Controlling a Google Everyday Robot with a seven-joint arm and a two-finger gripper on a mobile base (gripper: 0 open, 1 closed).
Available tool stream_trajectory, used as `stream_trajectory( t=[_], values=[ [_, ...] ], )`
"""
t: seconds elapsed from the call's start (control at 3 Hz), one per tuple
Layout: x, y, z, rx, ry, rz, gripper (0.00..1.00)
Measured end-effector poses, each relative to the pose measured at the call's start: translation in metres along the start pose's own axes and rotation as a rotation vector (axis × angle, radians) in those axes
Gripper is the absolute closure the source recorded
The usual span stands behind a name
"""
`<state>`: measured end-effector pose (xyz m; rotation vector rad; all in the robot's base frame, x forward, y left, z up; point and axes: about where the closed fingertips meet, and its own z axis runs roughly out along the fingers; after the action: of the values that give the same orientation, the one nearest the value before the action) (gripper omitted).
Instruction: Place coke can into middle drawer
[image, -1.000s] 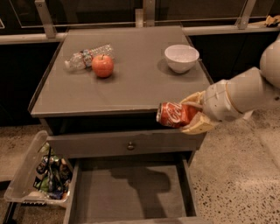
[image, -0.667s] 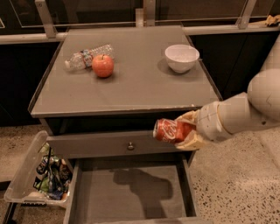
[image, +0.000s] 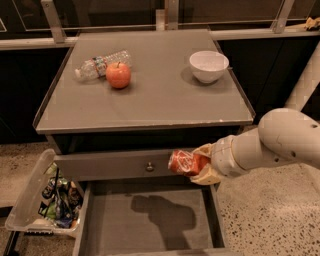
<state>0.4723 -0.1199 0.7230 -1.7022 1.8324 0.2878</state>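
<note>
My gripper (image: 196, 164) is shut on the coke can (image: 184, 162), a red-orange can held on its side. It hangs in front of the grey drawer front with a round knob (image: 149, 167), above the right part of the open middle drawer (image: 150, 220). The drawer is pulled out and its flat grey floor shows the arm's shadow. The can is in the air, well above the drawer floor.
On the grey cabinet top (image: 150, 95) lie a clear plastic bottle (image: 100, 64), a red apple (image: 118, 75) and a white bowl (image: 209, 66). A clear plastic bin (image: 45, 200) with several packets stands on the floor left of the drawer.
My gripper has moved down and to the left with the can, from beside the cabinet top's edge to in front of the upper drawer front.
</note>
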Motion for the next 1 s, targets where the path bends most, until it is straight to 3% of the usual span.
stream_trajectory(
  t=[0.67, 1.0],
  values=[
    [0.036, 0.045, 0.080, -0.024, 0.020, 0.112, 1.00],
    [0.066, 0.065, 0.127, 0.000, 0.050, 0.163, 1.00]
  ],
)
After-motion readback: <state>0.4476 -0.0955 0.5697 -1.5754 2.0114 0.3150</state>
